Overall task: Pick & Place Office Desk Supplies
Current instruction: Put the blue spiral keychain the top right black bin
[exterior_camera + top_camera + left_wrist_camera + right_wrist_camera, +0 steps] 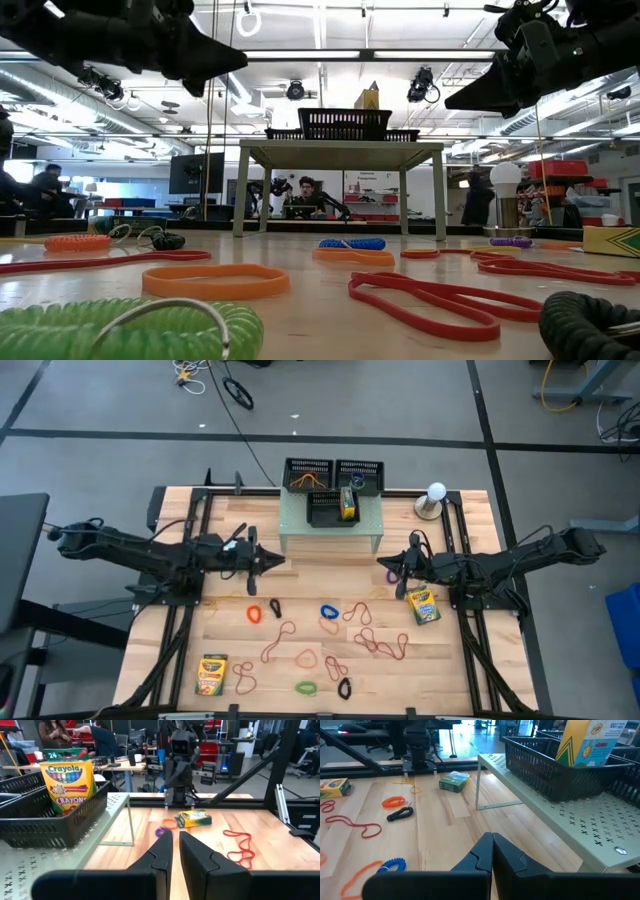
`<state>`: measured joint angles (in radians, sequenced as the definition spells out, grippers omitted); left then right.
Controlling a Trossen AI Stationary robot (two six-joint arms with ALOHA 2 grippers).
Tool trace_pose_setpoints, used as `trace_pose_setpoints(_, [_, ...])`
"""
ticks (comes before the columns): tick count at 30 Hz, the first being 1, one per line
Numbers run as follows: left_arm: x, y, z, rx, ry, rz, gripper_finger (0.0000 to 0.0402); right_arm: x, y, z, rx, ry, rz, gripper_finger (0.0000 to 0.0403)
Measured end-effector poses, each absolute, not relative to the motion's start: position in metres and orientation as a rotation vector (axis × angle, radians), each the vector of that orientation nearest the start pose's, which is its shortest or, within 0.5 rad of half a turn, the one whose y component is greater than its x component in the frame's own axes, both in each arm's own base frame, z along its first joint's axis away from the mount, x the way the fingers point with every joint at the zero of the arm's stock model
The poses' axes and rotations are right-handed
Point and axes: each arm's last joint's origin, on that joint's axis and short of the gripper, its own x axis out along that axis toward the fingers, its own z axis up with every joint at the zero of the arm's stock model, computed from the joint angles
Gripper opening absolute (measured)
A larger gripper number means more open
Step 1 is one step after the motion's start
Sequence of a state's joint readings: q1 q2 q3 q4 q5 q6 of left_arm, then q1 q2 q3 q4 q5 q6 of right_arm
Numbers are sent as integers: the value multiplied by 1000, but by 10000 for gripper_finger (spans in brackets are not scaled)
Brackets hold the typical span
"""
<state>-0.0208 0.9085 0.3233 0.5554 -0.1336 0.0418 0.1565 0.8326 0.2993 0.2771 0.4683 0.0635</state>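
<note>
front mesh tray (326, 513): one crayon box (348, 504) upright | left hand (280, 561): slightly apart, empty | right hand (383, 568): pressed together, empty

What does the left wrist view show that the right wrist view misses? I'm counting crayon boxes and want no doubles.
Only the left wrist view shows the crayon box lying by the right arm's base, with a purple loop beside it. Only the right wrist view shows a green-sided box on the wood and another box at the left edge. Both show the upright crayon box in the black mesh tray on the riser.
</note>
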Motion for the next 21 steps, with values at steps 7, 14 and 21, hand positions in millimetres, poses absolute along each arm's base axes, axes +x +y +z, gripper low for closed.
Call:
trace_pose_setpoints(7, [191,0,223,36,33,120,38,175,13,205,-7,211,-328,7])
trace_pose_setpoints(14, [191,0,223,52,35,119,38,177,14,213,45,118,-261,7])
trace_pose_setpoints(21, [192,0,223,51,39,118,38,187,18,214,197,53,-156,7])
